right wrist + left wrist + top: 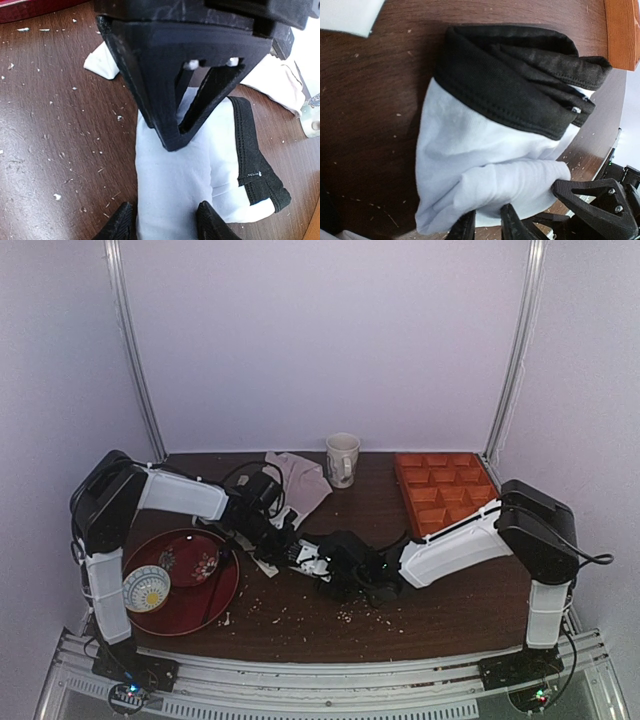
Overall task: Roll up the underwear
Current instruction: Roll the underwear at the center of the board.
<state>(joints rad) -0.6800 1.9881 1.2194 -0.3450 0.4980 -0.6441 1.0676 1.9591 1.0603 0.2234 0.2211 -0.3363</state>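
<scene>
The left gripper (487,222) is nearly closed, its tips pinching a fold of white cloth at the edge of the underwear (470,150). The right gripper (167,220) meets it from the opposite side with its fingers wide apart, straddling the white end of the bundle.

The underwear lies bunched into a loose roll near the middle of the table (50,125), between the two arms. A black hem wraps one end and the rest is white. Crumbs (350,617) are scattered over the dark wood around it.

A pale cloth (300,480) lies just behind, toward the back edge, with a mug (342,458) beside it. An orange tray (445,490) with compartments sits at the back right. On the left, a red plate (200,612) carries a patterned bowl (146,588).
</scene>
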